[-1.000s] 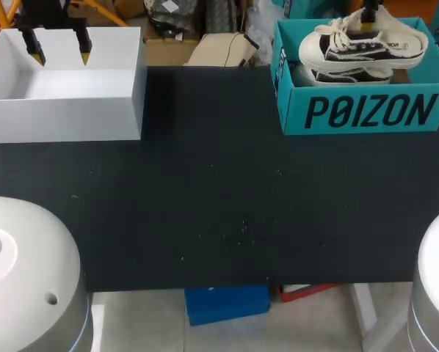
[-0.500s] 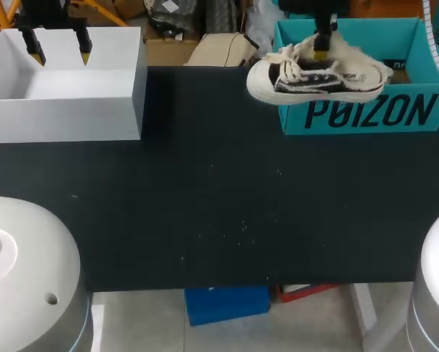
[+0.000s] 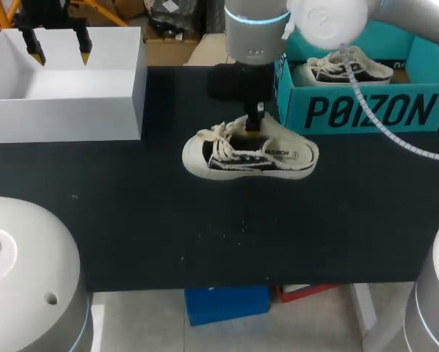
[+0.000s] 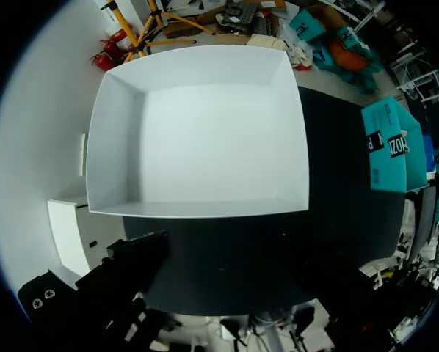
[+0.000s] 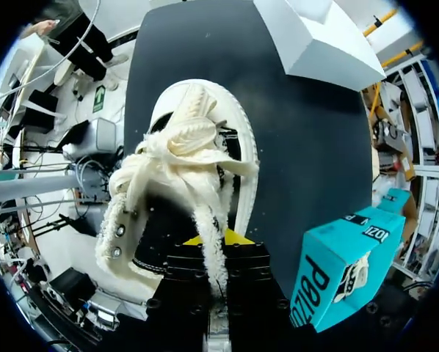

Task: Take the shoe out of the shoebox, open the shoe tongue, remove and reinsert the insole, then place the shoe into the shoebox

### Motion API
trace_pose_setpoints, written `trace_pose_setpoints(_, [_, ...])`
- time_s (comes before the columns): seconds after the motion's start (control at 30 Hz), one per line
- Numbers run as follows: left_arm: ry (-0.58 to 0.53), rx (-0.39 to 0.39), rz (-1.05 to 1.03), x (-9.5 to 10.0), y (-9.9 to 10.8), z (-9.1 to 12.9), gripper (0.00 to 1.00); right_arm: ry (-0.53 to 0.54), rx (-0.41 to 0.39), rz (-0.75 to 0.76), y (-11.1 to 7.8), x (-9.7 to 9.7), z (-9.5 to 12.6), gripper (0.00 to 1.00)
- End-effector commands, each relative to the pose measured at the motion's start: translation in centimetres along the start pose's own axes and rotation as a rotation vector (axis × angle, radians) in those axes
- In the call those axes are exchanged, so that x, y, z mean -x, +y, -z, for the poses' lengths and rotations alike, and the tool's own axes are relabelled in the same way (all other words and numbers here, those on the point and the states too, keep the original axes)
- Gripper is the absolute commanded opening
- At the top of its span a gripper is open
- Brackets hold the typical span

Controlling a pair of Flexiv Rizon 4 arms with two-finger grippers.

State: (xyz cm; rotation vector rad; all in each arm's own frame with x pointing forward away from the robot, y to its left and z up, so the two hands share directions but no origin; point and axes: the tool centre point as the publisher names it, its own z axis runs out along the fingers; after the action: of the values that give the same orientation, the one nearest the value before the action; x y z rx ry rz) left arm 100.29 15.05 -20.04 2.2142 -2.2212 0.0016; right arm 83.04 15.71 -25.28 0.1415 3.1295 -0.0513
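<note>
Two shoes, one shoebox, one white box. First shoe (image 3: 250,154) — cream canvas low-top, dark side panels, pale laces, white sole. It hangs in the air above mid-table, long axis across the table, toe toward the white box (image 3: 65,103). The right gripper (image 3: 253,125) is clamped on its collar. The second shoe (image 3: 344,70) lies in the teal shoebox (image 3: 366,110). The left gripper (image 3: 59,51) — fingers apart, holding nothing — is over the white box.

Head view from above-behind; wrist views downward; shoebox (image 3: 366,110) in all three.
</note>
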Motion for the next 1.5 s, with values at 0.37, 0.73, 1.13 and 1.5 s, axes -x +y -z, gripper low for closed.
trace_pose_setpoints(0.37, [-0.003, 0.002, 0.002, 0.0, 0.0, 0.1, 1.0, 0.02, 0.014, 0.051, 5.1, 0.9, -3.6, 0.0])
trace_pose_setpoints(0.73, [-0.003, 0.002, 0.002, 0.0, 0.0, 0.1, 1.0, 0.051, 0.045, 0.106, 8.4, 0.6, -7.2, 0.0])
trace_pose_setpoints(1.13, [-0.003, 0.002, 0.002, 0.0, 0.0, 0.1, 1.0, 0.063, 0.048, 0.154, 9.8, 2.8, -9.7, 0.0])
trace_pose_setpoints(1.5, [-0.003, 0.002, 0.002, 0.0, 0.0, 0.1, 1.0, 0.095, 0.053, 0.126, 8.6, 3.6, -12.8, 0.0])
